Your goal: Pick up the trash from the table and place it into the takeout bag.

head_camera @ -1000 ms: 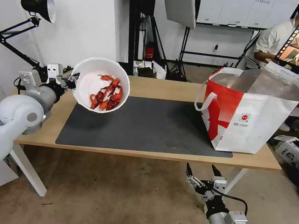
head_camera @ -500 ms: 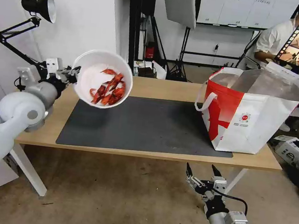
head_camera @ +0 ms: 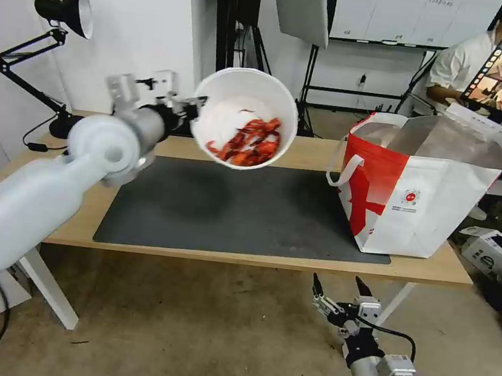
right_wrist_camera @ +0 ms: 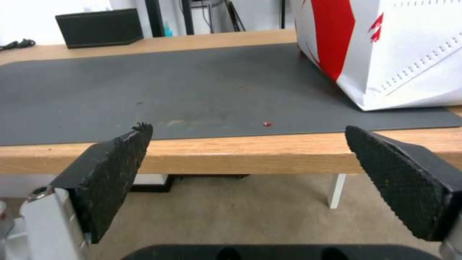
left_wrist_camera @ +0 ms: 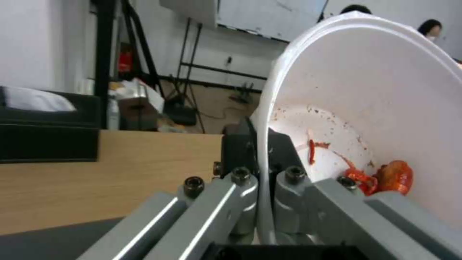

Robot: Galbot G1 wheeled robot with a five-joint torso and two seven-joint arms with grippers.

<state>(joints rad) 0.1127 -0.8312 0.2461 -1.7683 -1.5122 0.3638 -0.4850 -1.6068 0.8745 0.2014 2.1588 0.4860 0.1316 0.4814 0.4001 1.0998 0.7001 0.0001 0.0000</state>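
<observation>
White plastic is what we are gripping: our left gripper (head_camera: 194, 110) is pinching the rim of the bowl (head_camera: 245, 118), one finger inside the wall and one outside, as the left wrist view shows with the thin white edge (left_wrist_camera: 264, 173) running between the two black pads. We are holding the bowl in the air above the back part of the grey mat (head_camera: 230, 210), tilted so its mouth is facing forward, with the red crayfish shells (head_camera: 249, 142) lying against its lower side. It is hanging between the desk lamp (head_camera: 65, 10) and the bag (head_camera: 421, 196), well apart from the bag (which is standing upright on the right end of the table (head_camera: 254, 258), mouth open, foil lining showing). A black box (left_wrist_camera: 46, 133) is sitting on the wood near the far edge.

We are keeping our right gripper (head_camera: 339, 291) low, in front of the table's near edge and a little above it, jaws spread wide and holding nothing. In the right wrist view a small red speck (right_wrist_camera: 267, 124) is lying on the mat near the bag (right_wrist_camera: 385, 50).
</observation>
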